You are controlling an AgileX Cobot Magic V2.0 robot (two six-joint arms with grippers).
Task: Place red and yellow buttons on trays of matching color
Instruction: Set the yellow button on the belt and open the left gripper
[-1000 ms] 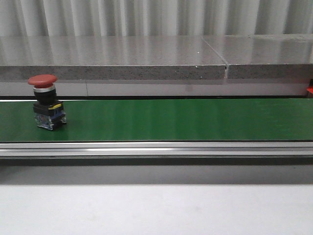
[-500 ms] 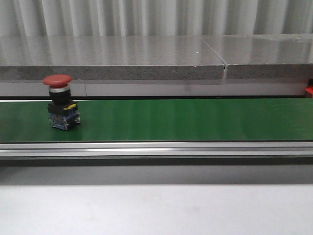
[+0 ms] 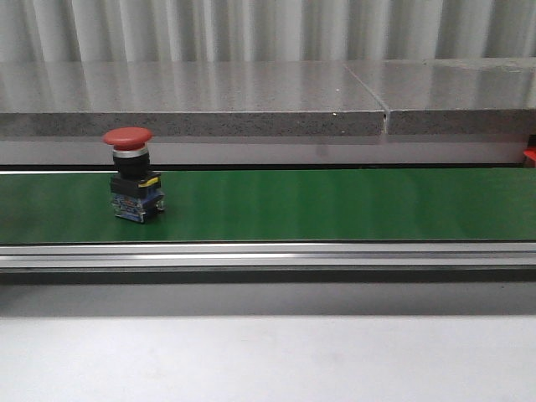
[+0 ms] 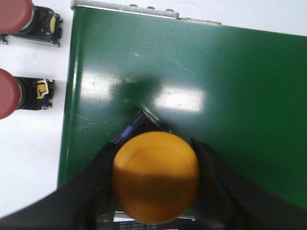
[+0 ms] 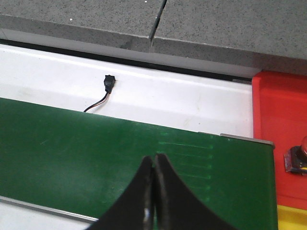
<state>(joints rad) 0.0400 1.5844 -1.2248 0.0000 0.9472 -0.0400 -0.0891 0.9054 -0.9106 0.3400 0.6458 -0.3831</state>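
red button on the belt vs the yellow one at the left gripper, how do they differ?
Cap colour: the red button has a red cap; the yellow button a yellow one. Grip: the red button stands free with no gripper near it, while the left gripper has a finger on each side of the yellow button. View: the red one shows side-on and upright, the yellow one from above. Both are mushroom-cap buttons over the green belt.

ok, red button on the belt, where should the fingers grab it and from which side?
Probably from above, fingers closing on the black collar just under the cap. The red button stands upright on the green belt, its mushroom cap wider than the collar, so it should catch on the fingers if the grip slips. The blocky base sits low against the belt.
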